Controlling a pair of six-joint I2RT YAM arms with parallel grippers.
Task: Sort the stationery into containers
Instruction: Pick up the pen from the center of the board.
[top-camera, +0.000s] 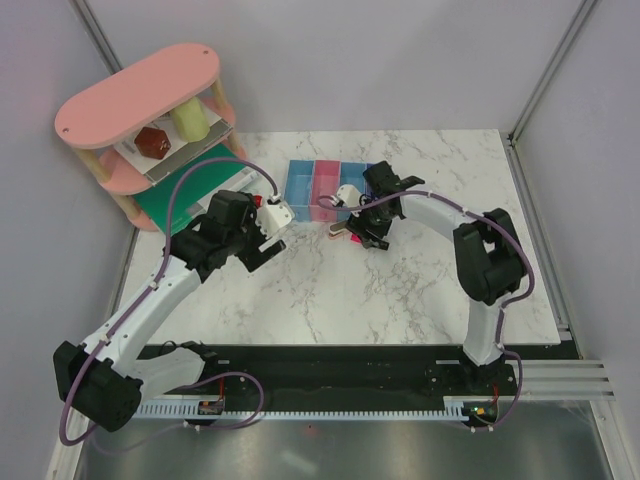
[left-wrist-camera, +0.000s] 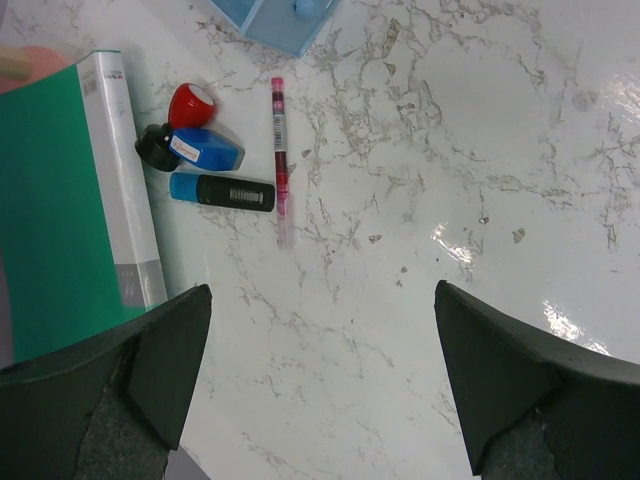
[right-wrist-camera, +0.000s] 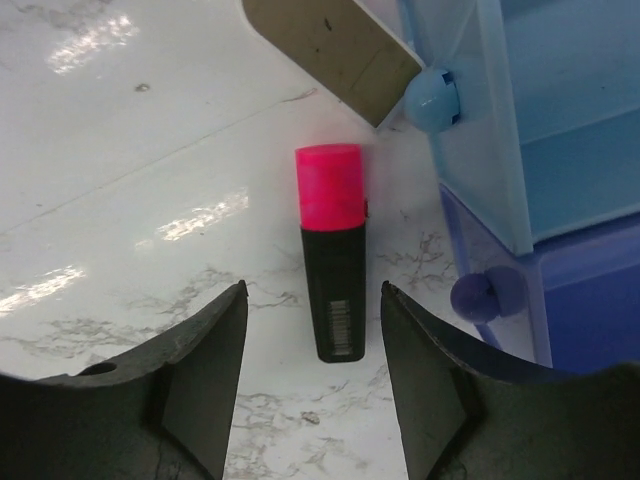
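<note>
A black marker with a pink cap (right-wrist-camera: 332, 260) lies flat on the marble. My right gripper (right-wrist-camera: 313, 295) stands open just behind it, a finger on either side and neither touching it. A beige block (right-wrist-camera: 335, 50) lies beyond the cap, against a light blue bin (right-wrist-camera: 520, 130), with a violet-blue bin (right-wrist-camera: 590, 310) beside that one. My left gripper (left-wrist-camera: 322, 380) is wide open over bare marble. Ahead of it lie a thin red pen (left-wrist-camera: 280, 160), a blue-capped black marker (left-wrist-camera: 222, 190), and small red (left-wrist-camera: 192, 103), blue (left-wrist-camera: 207, 148) and black (left-wrist-camera: 155, 148) pieces.
A flat green board (left-wrist-camera: 50, 200) lies left of the small pieces. A pink oval tiered shelf (top-camera: 140, 100) stands at the far left corner. The row of bins (top-camera: 318, 185) sits mid-table at the back. Grey walls close in the table.
</note>
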